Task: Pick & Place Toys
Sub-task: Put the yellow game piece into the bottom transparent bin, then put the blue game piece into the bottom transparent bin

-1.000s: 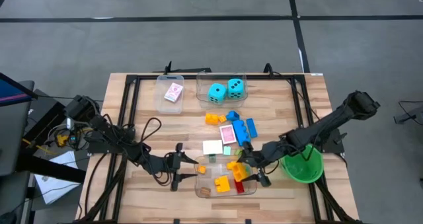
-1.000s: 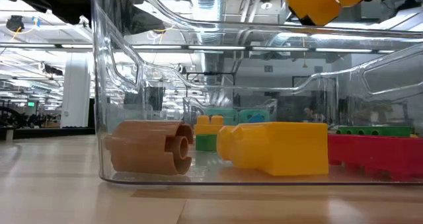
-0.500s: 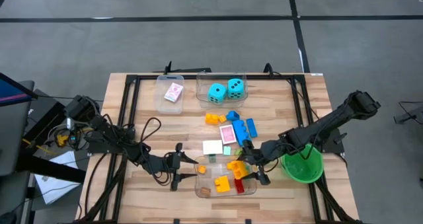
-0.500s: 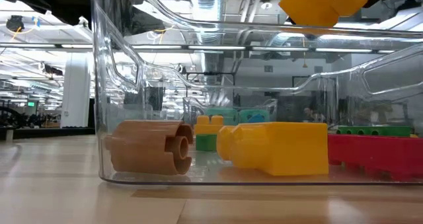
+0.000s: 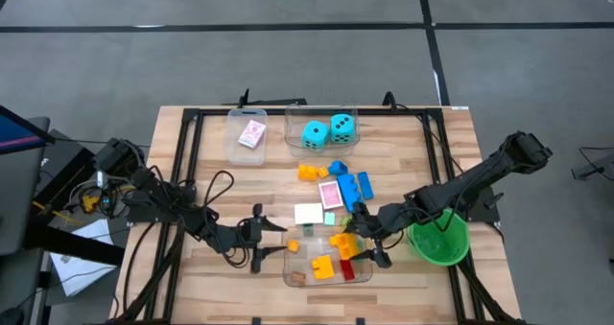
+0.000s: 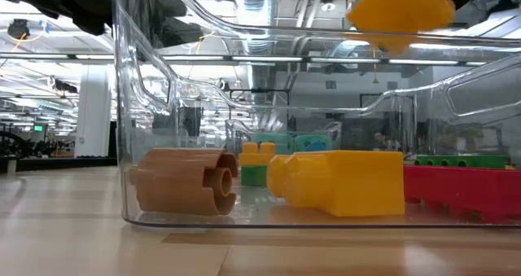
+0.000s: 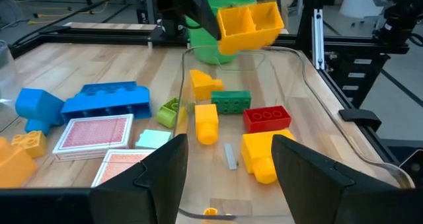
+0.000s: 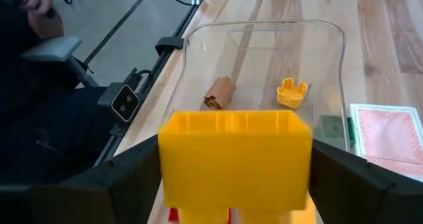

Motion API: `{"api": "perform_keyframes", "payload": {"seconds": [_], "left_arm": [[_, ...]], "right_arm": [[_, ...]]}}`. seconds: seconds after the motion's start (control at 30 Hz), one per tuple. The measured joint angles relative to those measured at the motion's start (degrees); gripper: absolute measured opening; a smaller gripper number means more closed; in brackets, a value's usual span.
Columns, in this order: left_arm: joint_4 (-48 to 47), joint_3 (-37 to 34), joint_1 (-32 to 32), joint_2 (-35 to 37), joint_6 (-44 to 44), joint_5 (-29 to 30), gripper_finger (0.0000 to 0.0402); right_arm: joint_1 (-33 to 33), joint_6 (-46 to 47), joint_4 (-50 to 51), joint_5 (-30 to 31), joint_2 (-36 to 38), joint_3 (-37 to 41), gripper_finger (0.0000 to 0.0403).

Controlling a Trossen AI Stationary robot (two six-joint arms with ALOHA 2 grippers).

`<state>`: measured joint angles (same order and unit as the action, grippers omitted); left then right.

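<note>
While the yellow brick is hung between the parted fingers of the right gripper, straight above the clear tub at the table's near edge, its long side is laid across the jaws. The left gripper is kept half open at the tub's left end, with nothing seen in it.

The yellow brick is motion-blurred and cut by the low view's top edge — a dark bit of the right gripper's finger shows beside it in that picture. In the right wrist view its lower studs are cropped, perhaps two.
</note>
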<state>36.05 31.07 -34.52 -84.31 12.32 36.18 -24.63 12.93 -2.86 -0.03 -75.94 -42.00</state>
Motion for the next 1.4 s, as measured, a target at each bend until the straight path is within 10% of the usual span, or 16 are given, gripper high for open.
{"api": "perform_keyframes", "payload": {"seconds": [0.53, 1.03, 1.4], "left_arm": [[-0.09, 0.0, 0.0, 0.0, 0.03, 0.0, 0.0213], [-0.66, 0.0, 0.04, -0.01, 0.17, 0.01, 0.0213], [-0.66, 0.0, 0.04, -0.02, 0.2, 0.02, 0.0213]], "right_arm": [[1.19, 1.6, 2.42, 0.39, 0.51, 0.03, 0.0323], [8.21, 20.21, 18.47, 26.18, 6.58, 0.04, 0.0322], [15.28, 26.56, 23.66, 27.76, 2.79, 2.24, 0.0322]]}}
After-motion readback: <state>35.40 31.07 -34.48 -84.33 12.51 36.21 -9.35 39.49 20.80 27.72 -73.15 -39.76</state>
